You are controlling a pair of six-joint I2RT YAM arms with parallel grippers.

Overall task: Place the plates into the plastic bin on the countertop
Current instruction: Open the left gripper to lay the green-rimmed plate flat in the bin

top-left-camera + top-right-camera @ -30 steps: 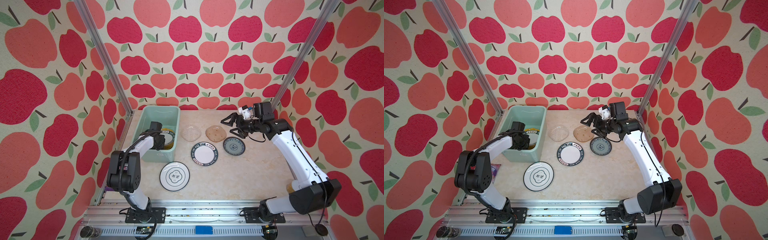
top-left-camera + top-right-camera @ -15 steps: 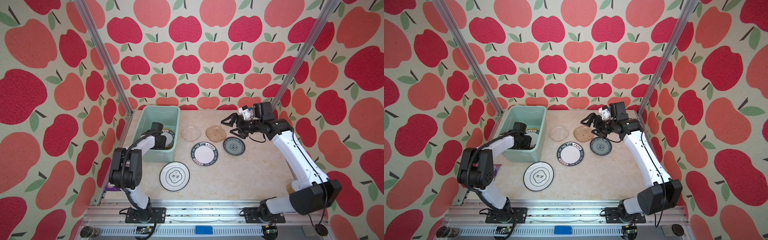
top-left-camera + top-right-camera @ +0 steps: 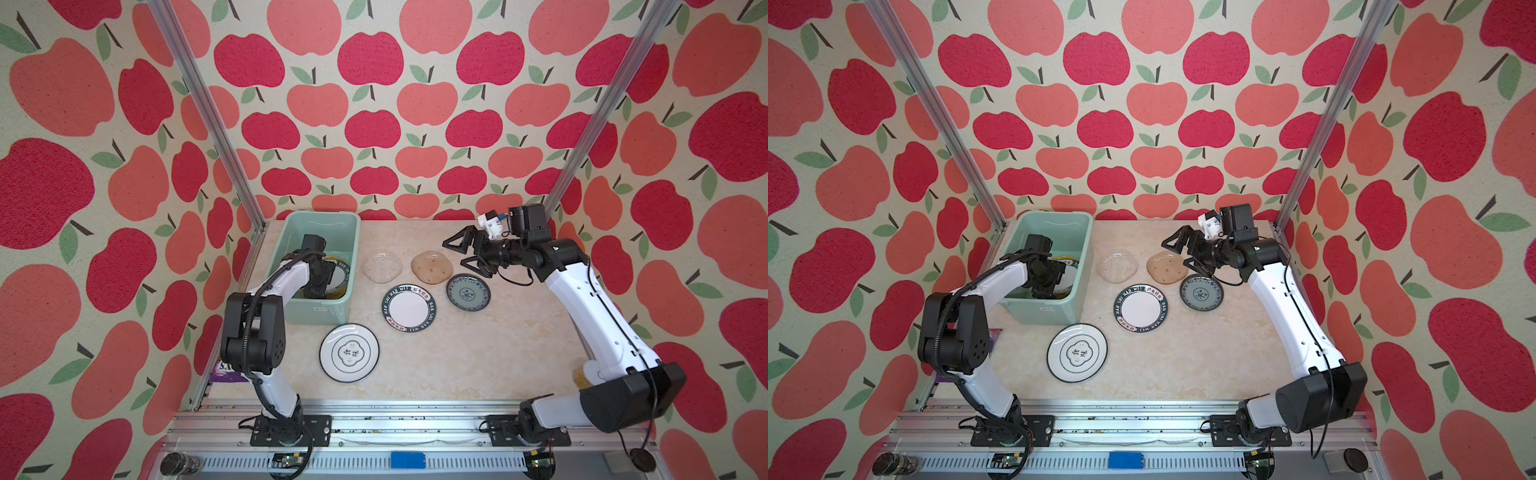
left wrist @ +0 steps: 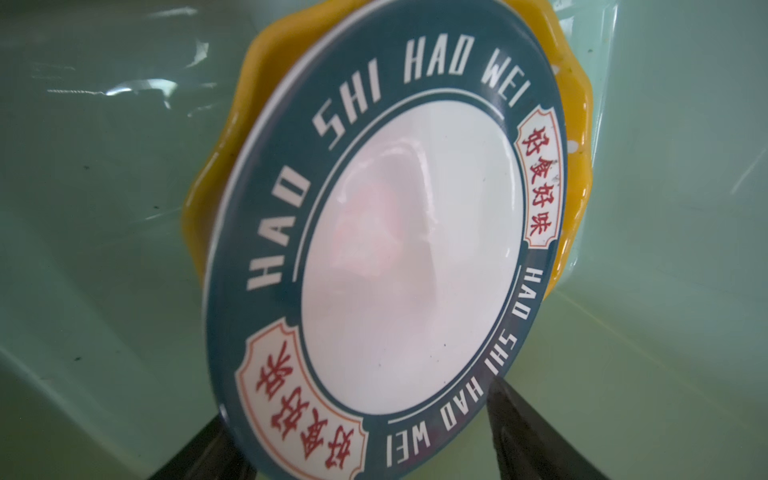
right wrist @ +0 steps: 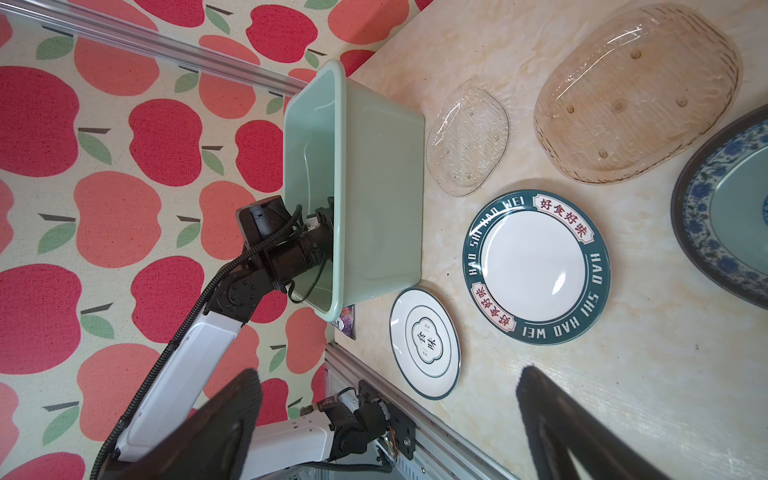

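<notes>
Left pincer [image 4: 357, 401] has spread wide off the lettered plate [image 4: 407, 266] inside the bin [image 3: 320, 218]; right pincer [image 3: 454, 253] stays wide, empty.

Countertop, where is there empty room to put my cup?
Biggest bare patch: countertop front, between emblem plate, front rail and right arm. Crowded: beside the plastic bin, around lettered plate, clear plate, amber plate, grey-blue plate.

What I can't see
The lettered plate [image 4: 395, 266] hides most of the yellow plate [image 4: 573, 91]; the grey-blue plate [image 5: 723, 216] runs off my frame.
</notes>
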